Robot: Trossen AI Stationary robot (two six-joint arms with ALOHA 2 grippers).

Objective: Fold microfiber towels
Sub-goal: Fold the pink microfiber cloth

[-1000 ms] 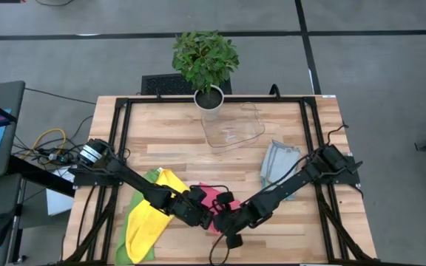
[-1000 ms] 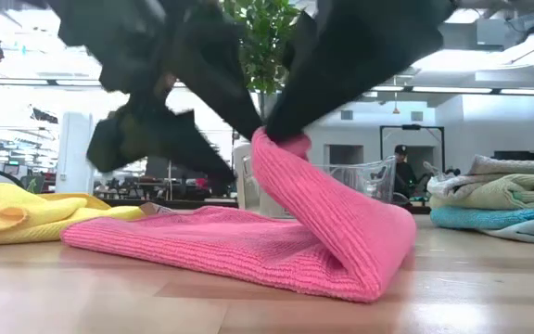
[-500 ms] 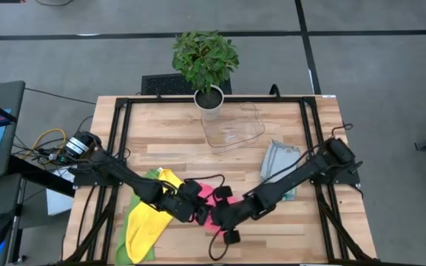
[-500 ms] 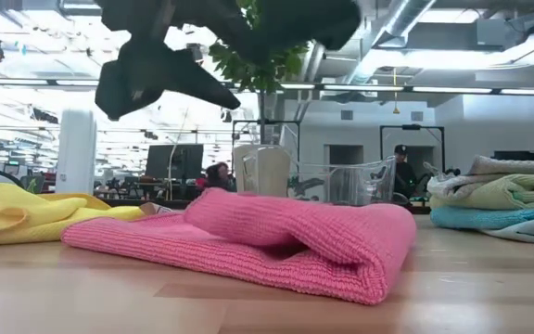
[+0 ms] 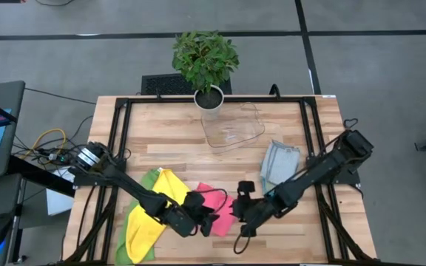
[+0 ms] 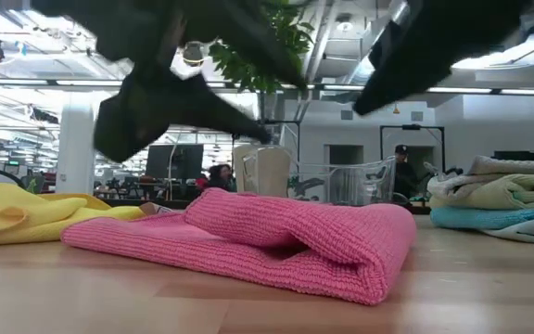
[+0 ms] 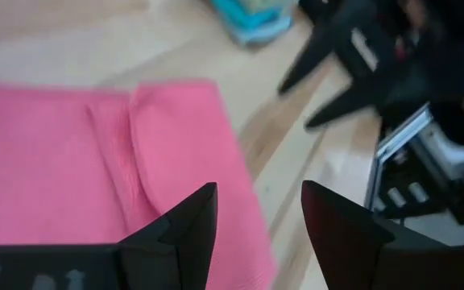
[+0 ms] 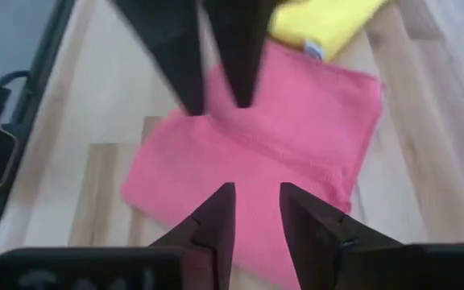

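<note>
1. Pink is what I steer by in the high view: the pink towel (image 5: 217,205) lies low and centre in the frame, between my two grippers. The left gripper (image 5: 207,222) sits at its lower left edge, the right gripper (image 5: 244,212) just beside its right edge; both look about equally near.
2. In the low view the towel fills the lower middle, its folded-over flap bulging toward the right. Both dark grippers hang above it, apart from the cloth, and I cannot tell their spread here.
3. The left wrist view shows the towel at the left and centre, the fold seam running roughly away from me. My fingers (image 7: 185,227) stand spread with nothing between them.
4. In the right wrist view the towel (image 8: 280,153) lies ahead, mid-frame, its long axis slanting from lower left to upper right. My fingers (image 8: 216,217) stand slightly parted, empty. I judge the flap needs flattening next.
</note>
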